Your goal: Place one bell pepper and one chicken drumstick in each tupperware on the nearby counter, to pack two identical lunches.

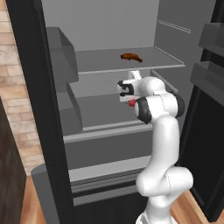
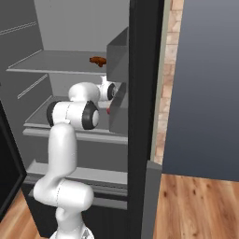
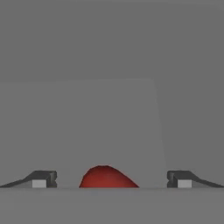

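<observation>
Left base view: arm reaches into open fridge (image 1: 109,26), wrist at middle shelf (image 1: 105,116) level. Dark reddish-brown chicken drumstick (image 1: 131,57) lies on upper shelf (image 1: 131,63), towards the back, well above the wrist. Small red patch of a bell pepper (image 1: 131,103) peeks out just beside the wrist, rest hidden by the arm; fingers visible here. Right base view: same drumstick (image 2: 98,60) on upper shelf (image 2: 56,63), near a grey door bin (image 2: 119,58); sliver of red pepper (image 2: 108,111) shows between forearm and a lower bin, mostly hidden. Hand view: gripper (image 3: 111,180) spread wide, tips far apart, nothing clamped. Red pepper (image 3: 107,177) sits between the tips at bottom edge, not touching either as far as I can tell; grey fridge shelf beneath.
</observation>
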